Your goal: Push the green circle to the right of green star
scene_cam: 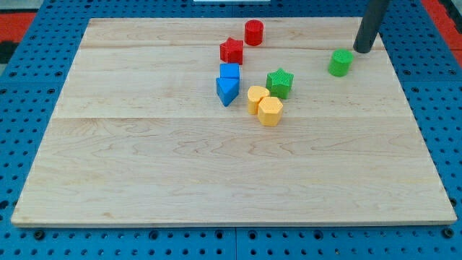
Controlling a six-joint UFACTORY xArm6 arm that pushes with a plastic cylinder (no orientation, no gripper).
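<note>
Eight blocks on the wooden board (pixel 144 180), and the green star (pixel 280 82) is our landmark. Green circle (pixel 341 63) sits well off to the star's right, slightly toward the view's top. My tip (pixel 363 50) stands just beyond the circle, up and right, seemingly just clear of it. No jaws here, only a bare rod. Two yellow blocks (pixel 265 105) crowd the star's lower left.

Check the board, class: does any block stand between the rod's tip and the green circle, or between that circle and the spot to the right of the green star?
Nothing visible does. My tip sits just up-right of the green circle, and bare wooden board separates it from the green star.
</note>
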